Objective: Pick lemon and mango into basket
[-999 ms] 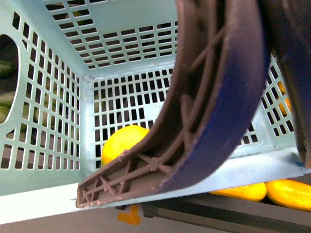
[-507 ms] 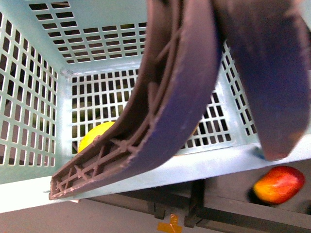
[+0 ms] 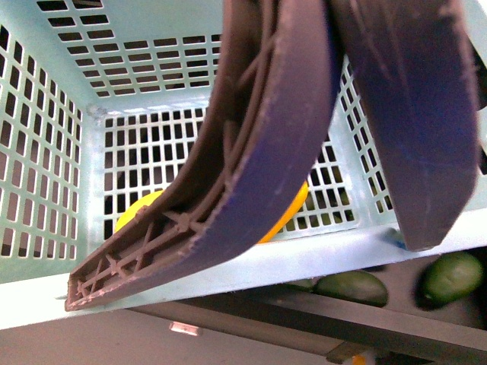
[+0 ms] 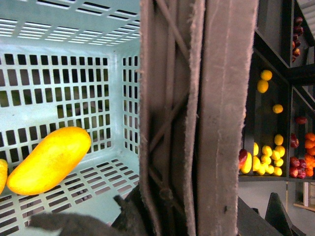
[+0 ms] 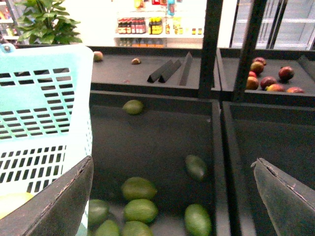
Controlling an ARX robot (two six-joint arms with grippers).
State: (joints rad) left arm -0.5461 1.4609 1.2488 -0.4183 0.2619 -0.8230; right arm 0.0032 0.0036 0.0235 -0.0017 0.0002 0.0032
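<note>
Lying inside the basket point(image 4: 59, 98), the mango point(image 4: 49, 160) rests on its slotted floor. The right end effector point(image 5: 172, 196) is spread wide over green fruits point(image 5: 140, 209) (left end effector's state: cannot tell).

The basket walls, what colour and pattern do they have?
The basket walls are light teal with rectangular slots, shown best in the left wrist view.

mango point(image 3: 285, 213) mostly hidden behind brown handles point(image 3: 251, 167), basket point(image 3: 46, 152) cropped

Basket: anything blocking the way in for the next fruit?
Partly. The two brown handles stand across the opening of the basket in the front view, above the mango already inside. To either side of them the opening looks free.
</note>
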